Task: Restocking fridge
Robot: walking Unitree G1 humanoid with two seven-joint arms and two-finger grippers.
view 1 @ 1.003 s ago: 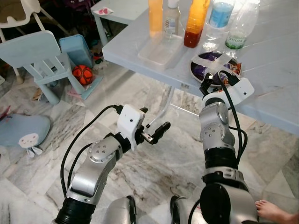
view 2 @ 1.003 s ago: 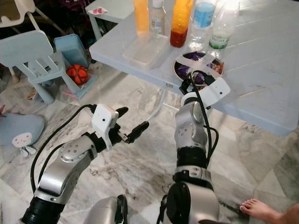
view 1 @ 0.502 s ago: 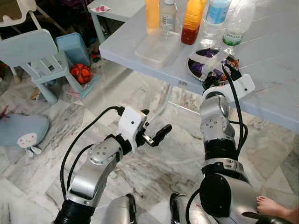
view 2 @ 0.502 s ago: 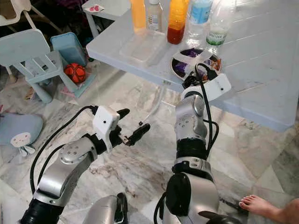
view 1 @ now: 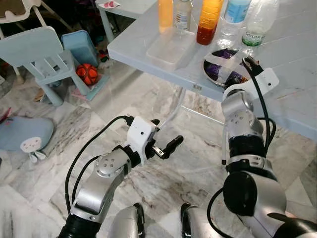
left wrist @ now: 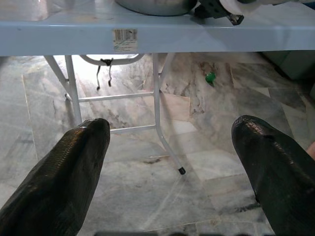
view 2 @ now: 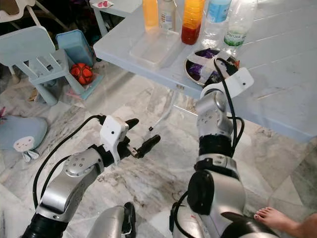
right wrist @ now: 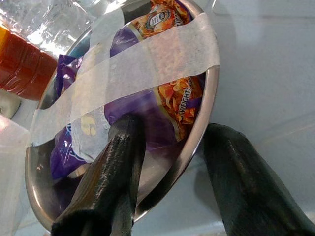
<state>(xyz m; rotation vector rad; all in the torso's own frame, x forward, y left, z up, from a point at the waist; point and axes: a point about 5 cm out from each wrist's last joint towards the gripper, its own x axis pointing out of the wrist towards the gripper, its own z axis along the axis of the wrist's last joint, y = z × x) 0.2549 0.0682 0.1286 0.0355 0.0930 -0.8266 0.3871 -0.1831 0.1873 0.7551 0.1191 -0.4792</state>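
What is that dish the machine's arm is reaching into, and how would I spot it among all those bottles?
Find the pale blue table, then its near edge, just in front of the row of bottles. There sits a round metal bowl of purple and orange snack packets, with the right tool open astride its rim. Unlike everything nearby, it is low, shiny and crossed by strips of white tape.

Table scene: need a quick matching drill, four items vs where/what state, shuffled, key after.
Items:
1. metal bowl
2. clear lidded container
3. left gripper
4. red ball

Places/states:
A. on the floor by the small blue chair
B. open, high over the marble floor in front of the table
C. taped across, snack packets inside, right gripper straddling its rim
D. on the table in front of the bottles

Pairs: 1-C, 2-D, 3-B, 4-A
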